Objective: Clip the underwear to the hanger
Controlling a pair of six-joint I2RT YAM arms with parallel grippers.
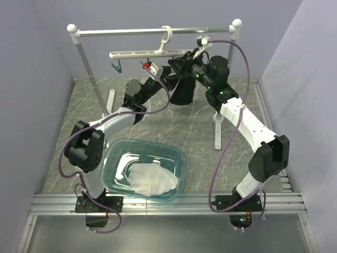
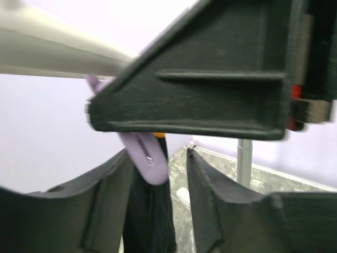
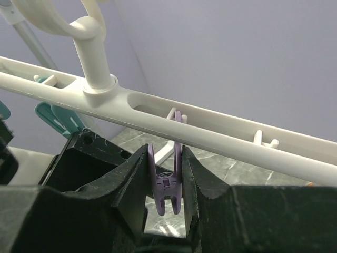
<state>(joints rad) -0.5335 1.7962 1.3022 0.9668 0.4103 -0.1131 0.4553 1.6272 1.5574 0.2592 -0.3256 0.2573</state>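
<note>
Right gripper point(image 3: 165, 158): clamped on purple peg point(image 3: 166, 190) under hanger point(image 3: 221, 138). Left gripper point(image 2: 158, 155): apart around underwear point(image 2: 150, 224), likely light, limp; pinch top edge.

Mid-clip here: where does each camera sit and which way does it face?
Top external: above and behind the bases, facing down over the table; both arms show whole, reaching to the hanger.
Left wrist: on the left arm, facing along the open left gripper at the purple peg and underwear.
Right wrist: on the right arm, facing along the right gripper, shut on that peg, under the hanger.
Shared: both wrist views show the purple peg.
</note>
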